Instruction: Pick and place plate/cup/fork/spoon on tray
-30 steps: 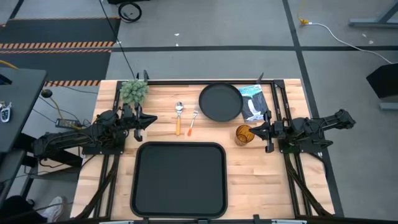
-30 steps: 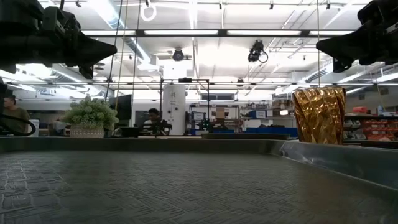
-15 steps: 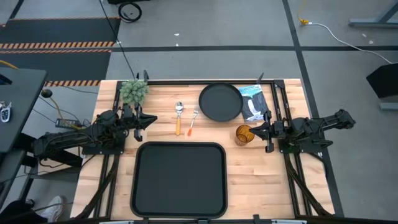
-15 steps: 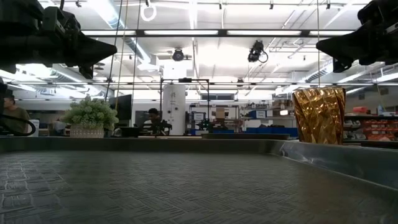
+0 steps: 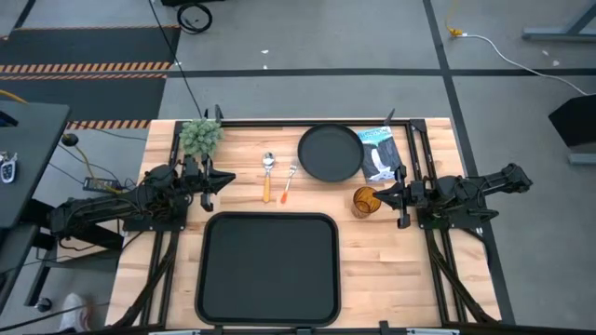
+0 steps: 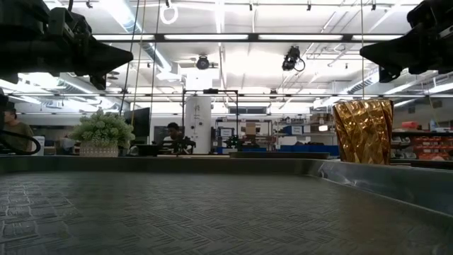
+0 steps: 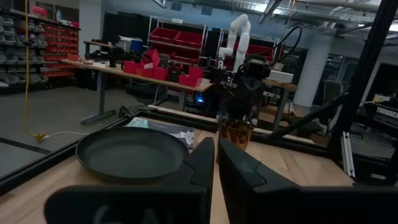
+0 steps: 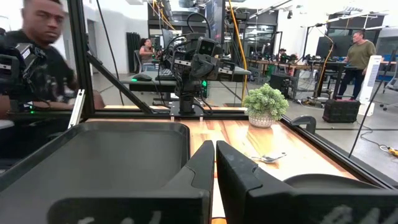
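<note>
The black tray (image 5: 268, 268) lies at the table's near middle. The round dark plate (image 5: 330, 153) lies flat at the far middle and shows in the left wrist view (image 7: 127, 154). The amber cup (image 5: 365, 201) stands upright right of the tray, just left of my right gripper (image 5: 382, 198). The spoon (image 5: 267, 174) and the slimmer fork (image 5: 288, 181) lie side by side left of the plate. My left gripper (image 5: 229, 180) hovers at the table's left, shut and empty (image 7: 216, 144). My right gripper (image 8: 214, 148) is shut and empty.
A small potted plant (image 5: 200, 136) stands at the far left corner. A blue-white packet (image 5: 379, 152) lies right of the plate. A black frame rail (image 5: 307, 122) runs along the table's edges. People show in the room beyond the table.
</note>
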